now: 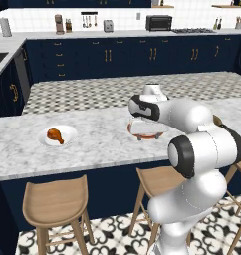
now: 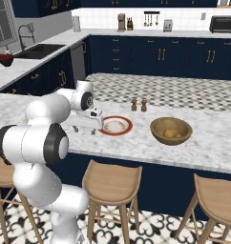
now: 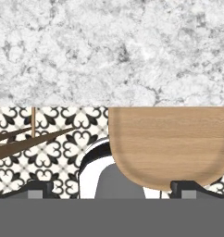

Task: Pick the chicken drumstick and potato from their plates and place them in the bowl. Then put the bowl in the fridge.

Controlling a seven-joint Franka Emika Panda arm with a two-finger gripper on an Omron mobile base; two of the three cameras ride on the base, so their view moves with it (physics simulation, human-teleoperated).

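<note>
A: Where is the food?
B: The drumstick (image 1: 55, 135) lies on the white plate (image 1: 68, 130), well left of the gripper (image 2: 84, 128). The potato (image 2: 170, 133) sits in the bowl (image 2: 158, 133), to its right.
A: And the fingers?
B: Spread wide, empty, above the counter (image 3: 109, 51) edge and a stool (image 3: 178, 139), beside the red-rimmed plate (image 2: 123, 119).
</note>
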